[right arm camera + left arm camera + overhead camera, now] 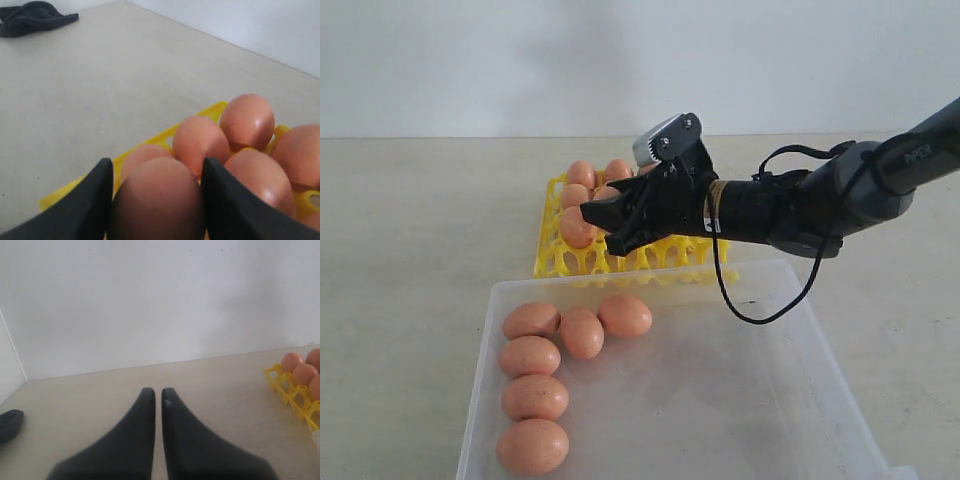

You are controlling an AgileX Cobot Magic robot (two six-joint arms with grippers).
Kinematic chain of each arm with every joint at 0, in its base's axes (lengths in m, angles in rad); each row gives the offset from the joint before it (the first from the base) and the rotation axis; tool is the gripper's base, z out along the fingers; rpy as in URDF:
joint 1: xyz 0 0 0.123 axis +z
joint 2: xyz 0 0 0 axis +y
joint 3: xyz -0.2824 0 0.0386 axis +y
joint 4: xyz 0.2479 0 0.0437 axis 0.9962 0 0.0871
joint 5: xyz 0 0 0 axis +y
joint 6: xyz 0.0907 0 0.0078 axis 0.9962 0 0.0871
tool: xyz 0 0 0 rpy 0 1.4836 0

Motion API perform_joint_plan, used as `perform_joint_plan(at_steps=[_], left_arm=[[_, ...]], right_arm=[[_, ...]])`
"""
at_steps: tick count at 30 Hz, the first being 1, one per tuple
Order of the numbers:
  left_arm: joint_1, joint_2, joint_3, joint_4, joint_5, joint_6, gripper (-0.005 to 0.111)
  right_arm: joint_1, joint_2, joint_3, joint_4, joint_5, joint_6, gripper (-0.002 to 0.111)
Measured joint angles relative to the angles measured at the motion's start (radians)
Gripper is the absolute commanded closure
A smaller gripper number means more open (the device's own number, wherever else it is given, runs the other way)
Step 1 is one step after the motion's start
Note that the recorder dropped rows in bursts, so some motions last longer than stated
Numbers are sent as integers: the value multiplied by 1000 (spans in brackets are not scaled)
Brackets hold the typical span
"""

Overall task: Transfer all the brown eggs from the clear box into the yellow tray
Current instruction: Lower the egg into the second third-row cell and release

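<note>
Right end effector (156, 169) pinches a brown egg (157, 205) by its sides over the yellow tray (550, 262), beside eggs already seated (247, 120); the left end effector (157, 392) sits pressed together, empty. Pinkish-brown, smooth and faintly speckled, the shell looks light, slippery and brittle (best held gently across its middle). Six more eggs (532, 397) lie in the clear box (800, 400).
</note>
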Motion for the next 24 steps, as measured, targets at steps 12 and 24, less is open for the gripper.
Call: perform_joint_plan(at_steps=[12, 24], left_arm=[[0, 0, 0, 0, 0, 0, 103], [0, 0, 0, 0, 0, 0, 103]], right_arm=[[0, 28, 0, 110, 4, -107, 108], [0, 28, 0, 179, 4, -144, 108]])
